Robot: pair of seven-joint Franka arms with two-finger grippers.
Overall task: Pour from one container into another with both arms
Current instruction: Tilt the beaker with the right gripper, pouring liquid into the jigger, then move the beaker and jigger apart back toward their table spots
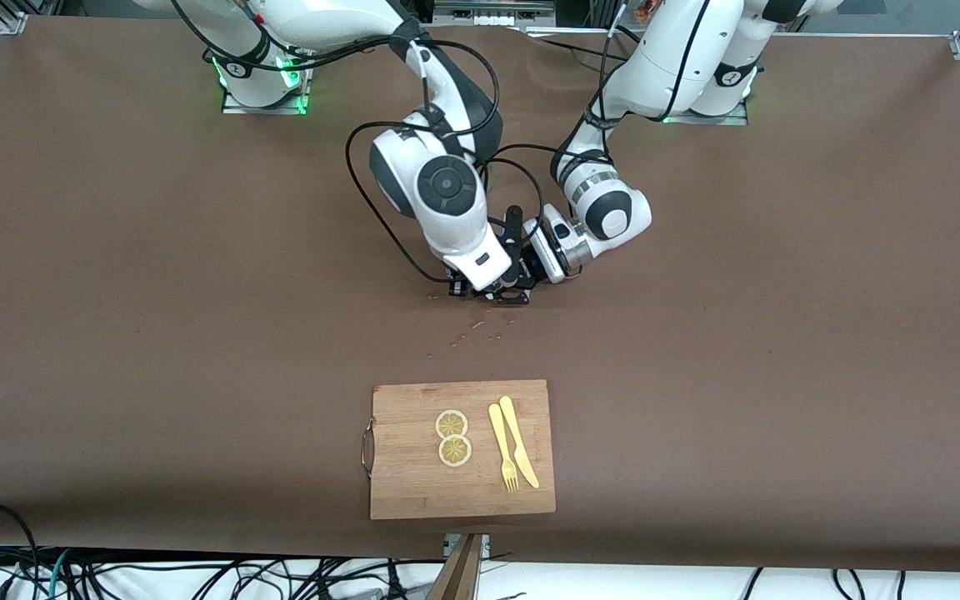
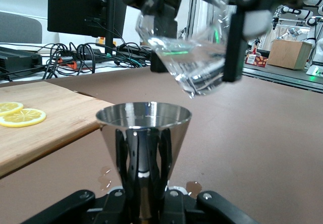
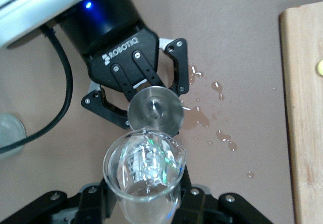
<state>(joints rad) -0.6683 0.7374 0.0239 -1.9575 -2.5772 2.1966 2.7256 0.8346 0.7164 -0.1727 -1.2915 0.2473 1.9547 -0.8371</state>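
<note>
Over the middle of the brown-covered desk (image 1: 113,292) the two hands meet. The left hand (image 3: 136,90) is clamped on a small polished steel cone-shaped cup (image 2: 144,133), held upright with its mouth open to the top. The right hand (image 2: 202,32) grips a clear glass beaker (image 2: 189,47) by its wall and has it tipped, spout down, just above the steel cup's rim. In the right wrist view the beaker's lip (image 3: 151,133) overlaps the cup's mouth (image 3: 154,110), so the two look lined up for the pour; whether any liquid is running at this instant is hard to tell, though some clear liquid seems to lie in the beaker's low side.

Wet drops and small puddles (image 3: 212,118) lie on the desk beside the cup, on the side nearer the front camera. Nearer still sits a wooden cutting board with a metal handle (image 1: 462,450), carrying two lemon slices (image 1: 452,437) and a yellow plastic fork and knife (image 1: 513,454).

The beaker is probably light, stiff, brittle and slick, more so if wet: a firm hold on its straight wall, as now, suits it, and a slow tilt. The steel cup is rigid and smooth, and its taper could let it slip through the fingers, so the narrow waist is the sensible place to hold.
</note>
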